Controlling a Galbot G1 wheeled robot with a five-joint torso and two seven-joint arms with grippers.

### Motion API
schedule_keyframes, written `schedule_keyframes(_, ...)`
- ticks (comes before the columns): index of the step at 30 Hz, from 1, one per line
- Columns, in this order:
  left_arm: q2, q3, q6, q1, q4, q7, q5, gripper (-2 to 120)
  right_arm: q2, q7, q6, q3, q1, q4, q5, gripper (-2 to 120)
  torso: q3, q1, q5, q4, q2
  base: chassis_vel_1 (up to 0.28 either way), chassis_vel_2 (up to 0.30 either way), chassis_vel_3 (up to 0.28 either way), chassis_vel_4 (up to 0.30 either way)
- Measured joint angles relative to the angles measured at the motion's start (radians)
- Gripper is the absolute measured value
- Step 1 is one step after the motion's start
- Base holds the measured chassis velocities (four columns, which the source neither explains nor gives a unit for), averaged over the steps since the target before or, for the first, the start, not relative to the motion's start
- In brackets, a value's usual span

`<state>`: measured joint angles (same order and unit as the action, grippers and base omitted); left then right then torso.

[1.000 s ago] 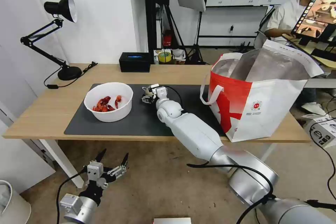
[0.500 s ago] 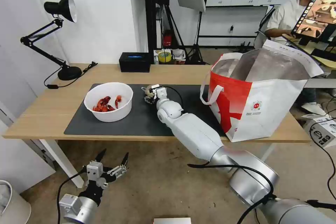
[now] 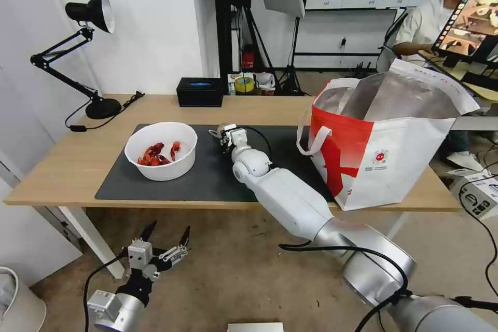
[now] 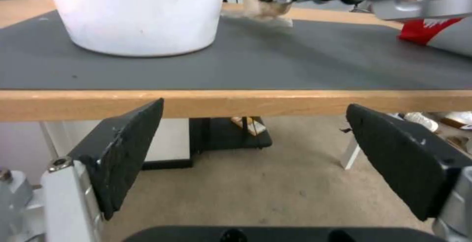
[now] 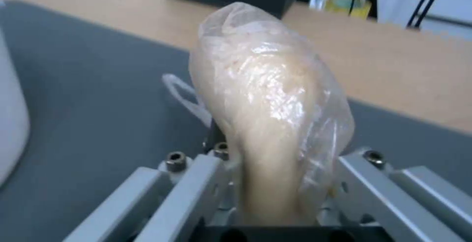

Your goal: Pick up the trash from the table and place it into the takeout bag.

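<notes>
Right gripper (image 3: 222,134) clenched on the knotted clear bag (image 5: 270,124) over the grey mat (image 3: 207,176), apparently just gripped; slick film could slip before the takeout bag (image 3: 384,140); left gripper (image 3: 166,241) open below the table (image 3: 62,166).

Our right gripper (image 3: 222,134) now slightly higher over the mat (image 3: 207,176), the clear bag (image 5: 270,113) clamped in it
</notes>
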<state>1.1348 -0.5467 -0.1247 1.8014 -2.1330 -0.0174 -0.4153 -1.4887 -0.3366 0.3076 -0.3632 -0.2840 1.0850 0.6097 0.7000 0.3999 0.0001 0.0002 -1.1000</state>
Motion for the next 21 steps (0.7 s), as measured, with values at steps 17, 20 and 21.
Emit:
schedule_keyframes(17, 0.058, 0.044, 0.007, 0.007, -0.021, 0.007, 0.041, 100, 0.337, -0.105, -0.015, 0.073, -0.186, 0.694, 0.056, 7, 0.000, 0.000, 0.0002, -0.0005, 0.000, 0.000, 0.000, 0.000, 0.000)
schedule_keyframes(20, 0.068, 0.037, 0.008, 0.017, -0.029, 0.007, 0.045, 100, 0.351, -0.111, -0.027, 0.092, -0.199, 0.746, 0.056, 7, 0.000, 0.000, 0.0002, -0.0004, 0.000, 0.000, 0.000, 0.000, 0.000)
schedule_keyframes(21, 0.075, 0.028, 0.008, 0.027, -0.036, 0.008, 0.048, 100, 0.357, -0.115, -0.034, 0.103, -0.202, 0.771, 0.056, 7, 0.000, 0.000, 0.0002, -0.0003, 0.000, 0.000, 0.000, 0.000, 0.000)
